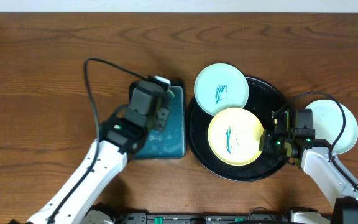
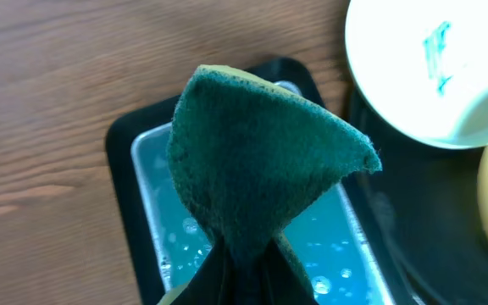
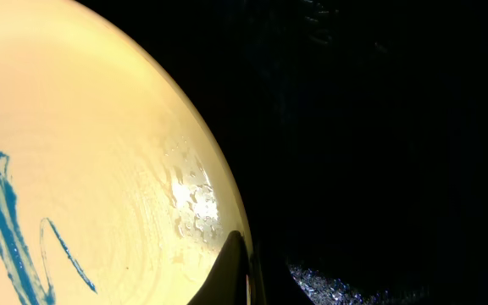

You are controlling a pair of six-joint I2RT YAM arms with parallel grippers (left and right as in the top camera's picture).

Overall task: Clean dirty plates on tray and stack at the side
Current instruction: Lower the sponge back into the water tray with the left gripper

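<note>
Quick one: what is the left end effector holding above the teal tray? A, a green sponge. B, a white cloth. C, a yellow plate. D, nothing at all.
A: the left end effector is shut on a green sponge, which sticks up from its fingers over the teal tray.

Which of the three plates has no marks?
The pale plate right of the tray, off it; the yellow plate and the other pale plate carry scribbles.
</note>
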